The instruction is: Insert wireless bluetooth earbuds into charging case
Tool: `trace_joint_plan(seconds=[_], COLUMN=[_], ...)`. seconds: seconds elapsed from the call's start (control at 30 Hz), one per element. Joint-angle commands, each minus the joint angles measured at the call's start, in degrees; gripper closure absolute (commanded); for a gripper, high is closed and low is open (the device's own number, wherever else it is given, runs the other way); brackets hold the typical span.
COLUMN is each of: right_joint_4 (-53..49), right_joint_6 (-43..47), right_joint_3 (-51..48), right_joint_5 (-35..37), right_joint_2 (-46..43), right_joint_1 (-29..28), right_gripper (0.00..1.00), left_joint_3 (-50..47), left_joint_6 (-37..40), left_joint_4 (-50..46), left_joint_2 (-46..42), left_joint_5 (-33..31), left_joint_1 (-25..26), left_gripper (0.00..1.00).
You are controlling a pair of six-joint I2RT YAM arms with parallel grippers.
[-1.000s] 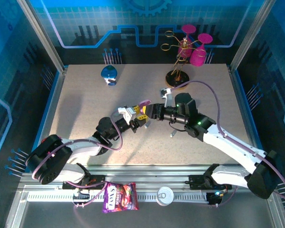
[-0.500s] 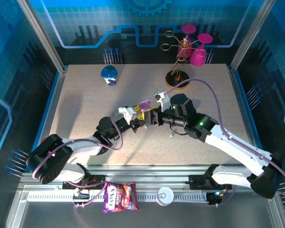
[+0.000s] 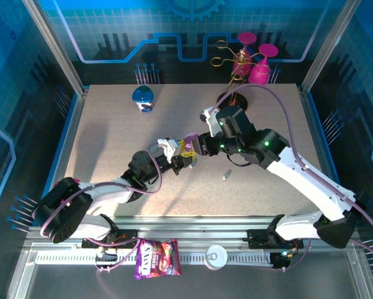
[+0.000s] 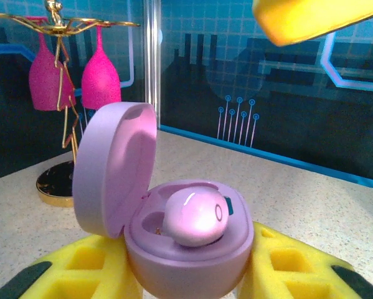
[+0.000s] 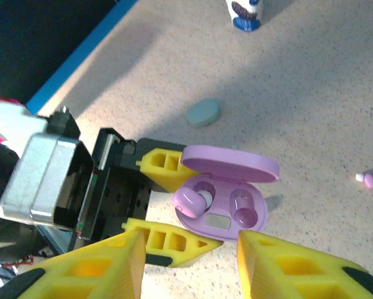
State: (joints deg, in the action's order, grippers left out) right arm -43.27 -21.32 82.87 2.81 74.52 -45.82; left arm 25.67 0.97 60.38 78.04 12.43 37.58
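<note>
While the left gripper point(image 3: 184, 156) pinches the open lilac case point(image 4: 186, 265), one earbud point(image 5: 191, 202) sits in its well (perhaps not fully seated); the other well point(image 5: 243, 207) is bare; a second earbud point(image 5: 365, 180) lies loose on the table point(image 5: 311, 93); the right gripper point(image 5: 189, 274) hovers spread, empty.

Lilac case point(image 4: 186, 268) glossy smooth plastic; earbud point(image 4: 195, 218) glossy; table point(image 3: 111, 149) matt, speckled.
</note>
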Motion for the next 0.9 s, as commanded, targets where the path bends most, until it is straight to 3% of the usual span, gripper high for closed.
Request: trace_joint_plan(seconds=[0.0,0.3,0.87], right_joint_4=[-7.61,-7.63,-7.62], right_joint_6=[1.50,4.11,7.00], right_joint_3=[3.60,6.86,9.94], right_joint_5=[1.30,1.68,-0.66], right_joint_2=[2.03,5.44,11.24], right_joint_1=[-1.55,-2.67,-2.79], right_gripper=[0.58,0.62,0.67], left_joint_3=[3.42,4.12,4.21], left_joint_6=[-4.57,-7.50,-7.09], left_joint_4=[-6.01,-11.47,-12.00], left_joint_2=[-2.85,-5.05,-6.57], left_joint_5=[2.42,3.24,5.24], left_joint_1=[0.31,0.38,0.37], left_gripper=[0.78,0.78,0.79])
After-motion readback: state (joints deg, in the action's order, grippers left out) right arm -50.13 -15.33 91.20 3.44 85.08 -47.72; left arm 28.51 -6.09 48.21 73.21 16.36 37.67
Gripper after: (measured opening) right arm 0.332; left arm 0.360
